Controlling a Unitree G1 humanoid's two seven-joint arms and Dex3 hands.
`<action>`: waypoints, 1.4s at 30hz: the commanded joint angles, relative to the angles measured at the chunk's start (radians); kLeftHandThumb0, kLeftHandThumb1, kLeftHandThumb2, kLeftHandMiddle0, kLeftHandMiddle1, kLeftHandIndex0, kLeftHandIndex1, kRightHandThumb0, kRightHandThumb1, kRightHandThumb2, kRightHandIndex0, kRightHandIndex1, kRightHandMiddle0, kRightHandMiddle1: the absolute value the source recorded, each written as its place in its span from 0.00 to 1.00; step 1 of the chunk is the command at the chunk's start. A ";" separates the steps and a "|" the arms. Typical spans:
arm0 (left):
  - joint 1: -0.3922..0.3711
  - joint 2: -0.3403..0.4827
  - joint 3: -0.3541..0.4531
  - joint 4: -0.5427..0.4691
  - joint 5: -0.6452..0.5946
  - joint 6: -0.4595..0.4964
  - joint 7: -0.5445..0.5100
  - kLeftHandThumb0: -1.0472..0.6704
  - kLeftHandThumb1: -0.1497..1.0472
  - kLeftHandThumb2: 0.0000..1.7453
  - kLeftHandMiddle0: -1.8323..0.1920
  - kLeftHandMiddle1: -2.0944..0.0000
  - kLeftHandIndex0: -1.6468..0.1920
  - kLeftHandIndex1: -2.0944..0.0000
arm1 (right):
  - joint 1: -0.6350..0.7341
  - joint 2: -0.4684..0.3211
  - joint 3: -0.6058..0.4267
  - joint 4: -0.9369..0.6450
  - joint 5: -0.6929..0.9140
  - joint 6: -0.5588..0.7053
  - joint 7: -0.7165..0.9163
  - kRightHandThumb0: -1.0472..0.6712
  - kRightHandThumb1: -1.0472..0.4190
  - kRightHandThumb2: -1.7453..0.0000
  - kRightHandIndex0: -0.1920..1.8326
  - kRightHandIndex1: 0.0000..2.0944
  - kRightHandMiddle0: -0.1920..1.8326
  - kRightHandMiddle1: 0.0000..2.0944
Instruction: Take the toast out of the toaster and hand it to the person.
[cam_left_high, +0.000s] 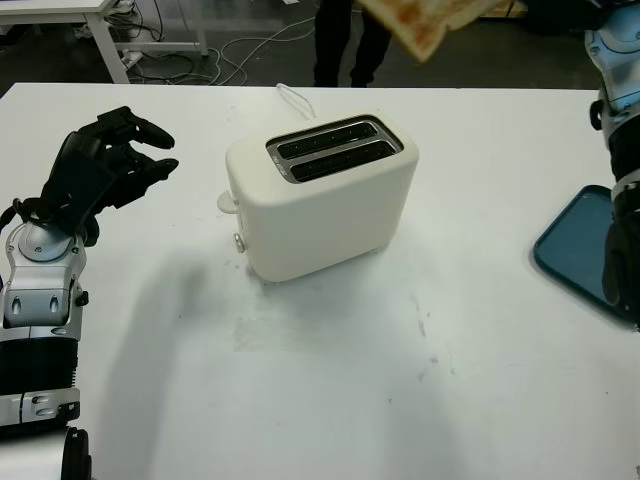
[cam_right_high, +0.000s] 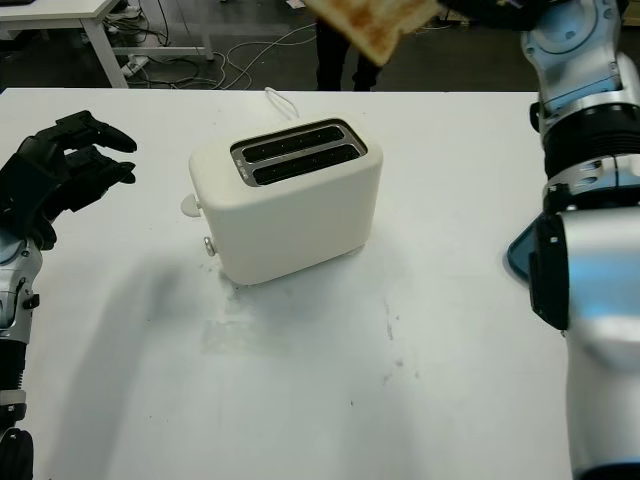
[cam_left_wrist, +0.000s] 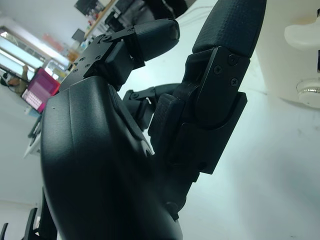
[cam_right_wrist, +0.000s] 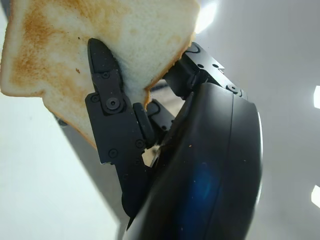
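The right hand (cam_right_wrist: 150, 135) grips the toast (cam_right_wrist: 70, 50), one black finger (cam_right_wrist: 107, 107) pressed across its browned face while the others sit behind the slice. In the head views the toast (cam_right_high: 372, 22) hangs high at the top of the scene, above the far edge of the table (cam_left_high: 330, 370) and well clear of the toaster (cam_left_high: 322, 195). The right arm (cam_right_high: 580, 130) rises along the right side to reach it.

The left hand (cam_left_high: 105, 165) is up over the table's left part, apart from the toaster's side, holding nothing, its fingers loosely bent toward the toaster.

The cream toaster stands near the table's middle, both slots (cam_left_high: 335, 148) dark, its lever (cam_left_high: 229, 201) on the end facing the left hand. A white cord (cam_left_high: 293, 98) runs from behind it toward the far edge. A blue tray (cam_left_high: 580, 245) lies at the right edge, partly behind the right arm. Beyond the table a person's dark legs (cam_left_high: 345, 40) stand just behind the toast
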 joint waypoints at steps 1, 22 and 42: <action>0.006 0.003 0.010 -0.006 -0.010 0.005 0.006 0.00 0.84 0.00 0.64 0.36 0.62 0.39 | 0.042 0.013 -0.006 0.038 0.003 0.062 -0.068 0.34 0.09 0.76 0.60 0.83 0.47 0.83; 0.012 -0.001 0.015 0.029 -0.040 -0.024 -0.001 0.00 0.83 0.00 0.63 0.36 0.61 0.39 | 0.196 0.172 -0.038 0.126 0.025 0.226 -0.315 0.50 0.09 0.79 0.38 0.83 0.28 0.75; 0.009 0.001 0.015 0.035 -0.046 -0.016 -0.002 0.00 0.83 0.00 0.63 0.35 0.61 0.39 | 0.194 0.175 -0.053 0.128 0.029 0.246 -0.319 0.49 0.09 0.78 0.39 0.83 0.30 0.71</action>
